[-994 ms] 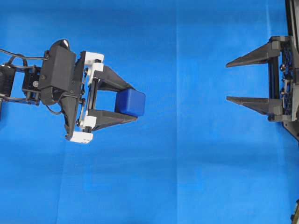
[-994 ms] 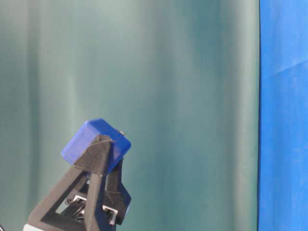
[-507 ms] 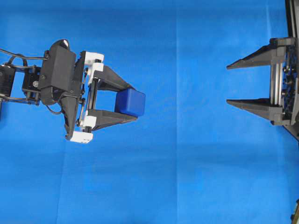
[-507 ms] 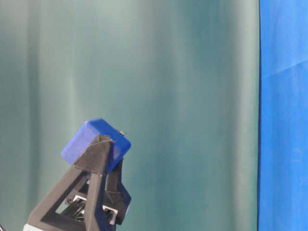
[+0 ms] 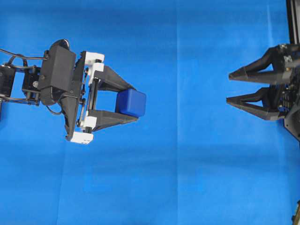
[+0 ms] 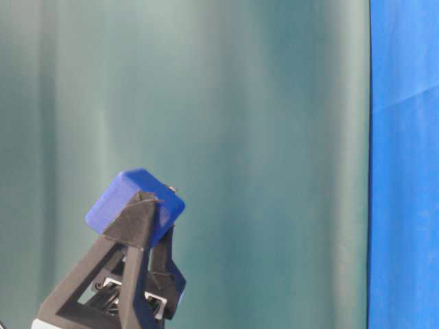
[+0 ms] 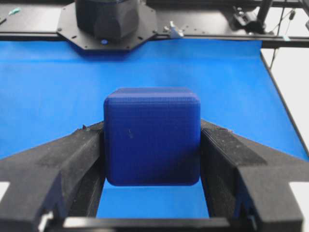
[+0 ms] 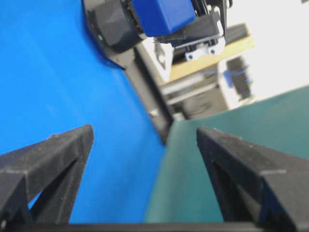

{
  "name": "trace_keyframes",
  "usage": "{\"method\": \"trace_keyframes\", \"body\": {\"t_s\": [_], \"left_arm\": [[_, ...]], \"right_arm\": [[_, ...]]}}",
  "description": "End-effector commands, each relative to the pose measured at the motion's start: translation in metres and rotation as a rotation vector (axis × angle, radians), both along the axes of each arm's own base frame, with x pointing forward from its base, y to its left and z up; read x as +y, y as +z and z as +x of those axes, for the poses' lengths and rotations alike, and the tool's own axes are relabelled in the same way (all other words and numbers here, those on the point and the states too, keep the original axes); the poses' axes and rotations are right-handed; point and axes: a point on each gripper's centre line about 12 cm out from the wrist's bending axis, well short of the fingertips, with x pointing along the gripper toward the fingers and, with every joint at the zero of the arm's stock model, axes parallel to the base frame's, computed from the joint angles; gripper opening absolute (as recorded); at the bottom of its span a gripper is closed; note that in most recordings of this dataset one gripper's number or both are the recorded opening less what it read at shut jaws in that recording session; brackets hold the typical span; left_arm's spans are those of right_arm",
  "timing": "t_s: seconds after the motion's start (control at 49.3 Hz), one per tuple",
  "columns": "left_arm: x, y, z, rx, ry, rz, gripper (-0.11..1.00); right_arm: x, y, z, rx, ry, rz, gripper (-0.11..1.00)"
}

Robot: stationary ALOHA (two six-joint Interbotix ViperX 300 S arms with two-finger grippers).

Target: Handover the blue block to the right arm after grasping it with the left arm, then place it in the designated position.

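Progress: the grasp by the left arm was judged complete; the handover and the placing were judged outstanding.
Left pincer [image 5: 135,102]: found clamped on the blue block [image 5: 131,102], one finger against each side face, the block seated near the fingertips and raised clear of the blue cloth [image 5: 187,178] on the desk.
Block position: held left of centre in the overhead view, its free face turned toward the right arm.
Right pincer [image 5: 229,87]: found spread and empty, well apart from the block, its tips pointed toward it.
Designated position: not identified in any view.
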Motion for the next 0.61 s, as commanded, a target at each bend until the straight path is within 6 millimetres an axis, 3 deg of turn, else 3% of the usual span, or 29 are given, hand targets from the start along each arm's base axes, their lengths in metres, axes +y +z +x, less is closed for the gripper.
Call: {"method": "trace_keyframes", "body": {"t_s": [0.0,0.588], "left_arm": [[0.0007,0.0139,-0.0014,-0.044,0.001,-0.003,0.49],[0.0007,0.0141,-0.0014,-0.046,0.001,-0.003,0.49]], "right_arm": [[0.0025,0.0111,0.0026,-0.035,0.023,-0.074,0.94],[0.0079,0.0091,0.0035,-0.037,0.066,-0.221,0.94]]}}
